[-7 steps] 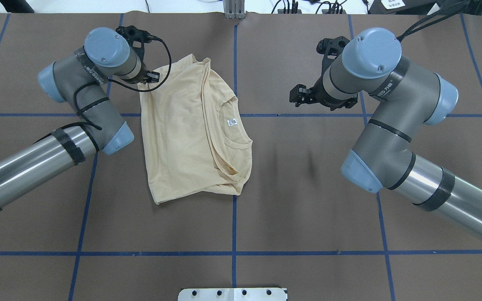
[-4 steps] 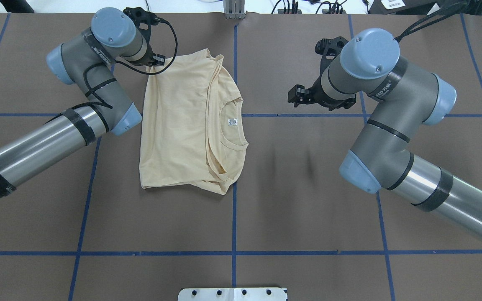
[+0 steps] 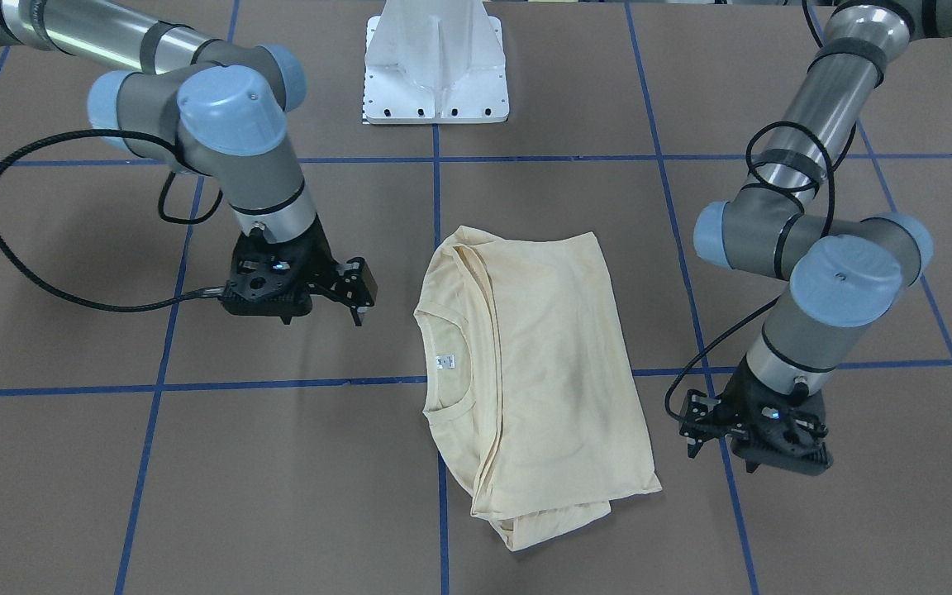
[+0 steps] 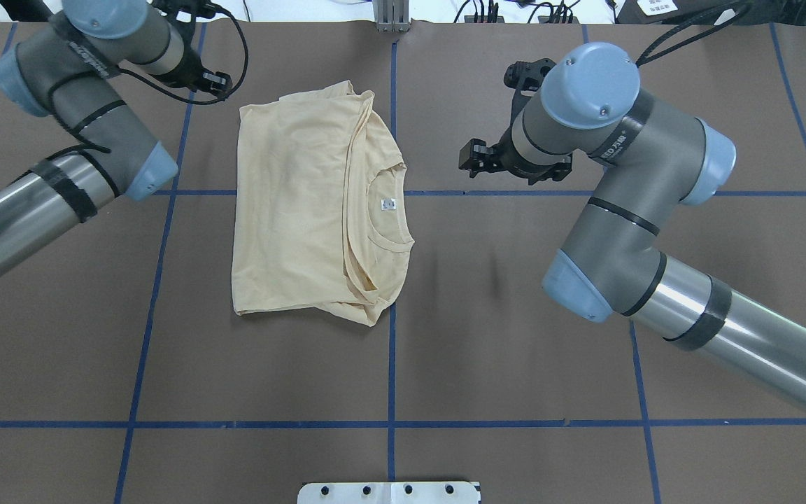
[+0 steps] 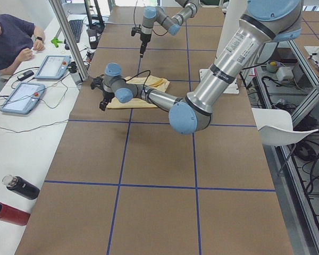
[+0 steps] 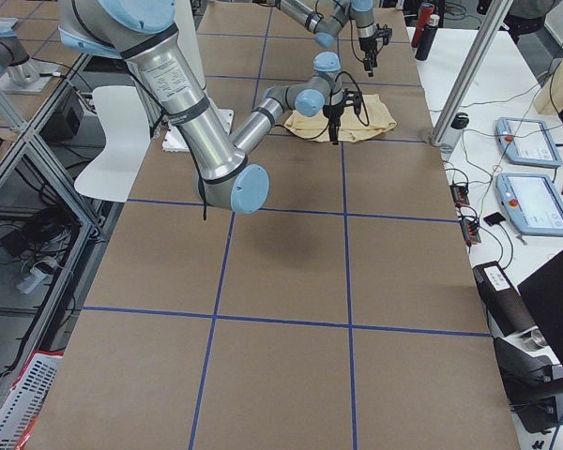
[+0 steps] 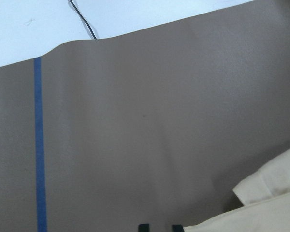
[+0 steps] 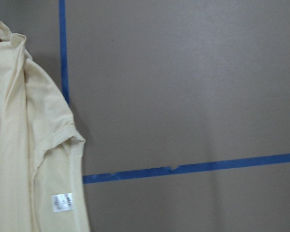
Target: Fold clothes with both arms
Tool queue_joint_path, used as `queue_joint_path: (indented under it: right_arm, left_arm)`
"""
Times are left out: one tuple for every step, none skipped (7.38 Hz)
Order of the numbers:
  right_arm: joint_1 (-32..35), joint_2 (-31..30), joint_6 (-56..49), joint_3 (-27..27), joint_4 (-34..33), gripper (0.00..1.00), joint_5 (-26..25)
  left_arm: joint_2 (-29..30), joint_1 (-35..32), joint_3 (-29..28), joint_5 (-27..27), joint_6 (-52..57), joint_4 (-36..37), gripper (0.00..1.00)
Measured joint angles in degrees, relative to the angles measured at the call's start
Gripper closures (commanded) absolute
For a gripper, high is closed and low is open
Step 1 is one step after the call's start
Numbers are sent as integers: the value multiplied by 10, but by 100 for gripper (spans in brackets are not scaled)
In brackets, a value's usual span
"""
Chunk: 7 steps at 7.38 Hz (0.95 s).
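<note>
Two grippers flank the folded cream T-shirt, neither touching it. The left gripper, jaws widely parted and empty, hangs just off its far left corner. The right gripper, seemingly parted and empty too, moves toward the shirt from beside the collar, probably to regrasp.

Folded cream T-shirt, lying flat

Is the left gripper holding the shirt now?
No: the left gripper hangs beside the shirt, with bare table showing between them.
</note>
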<state>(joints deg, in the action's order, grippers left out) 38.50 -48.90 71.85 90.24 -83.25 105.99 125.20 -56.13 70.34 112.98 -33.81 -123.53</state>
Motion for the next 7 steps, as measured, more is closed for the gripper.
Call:
queue_joint_path:
  right_arm:
    - [-22,47,16,-39,-15,0,-13]
    - [-42,95,23,-76,-38,1,-24]
    - [-61,143,25,-122,-54,2,-34]
    - [-78,187,25,-177,-61,5,-48]
    - [-92,218,21,-221,-64,10,-61]
    - [-102,233,9,-246,-65,14,-67]
    - [-106,239,-21,-262,-67,18,-70]
  left_arm:
    - [-19,-2,23,4,3,-1,0]
    - [-26,-3,33,5,4,-1,0]
    - [-29,-4,37,6,4,-2,0]
    - [-32,-4,39,6,4,-2,0]
    - [-33,-4,42,6,3,-2,0]
    - [-34,-4,44,6,1,-2,0]
    - [-34,-4,45,6,0,-2,0]
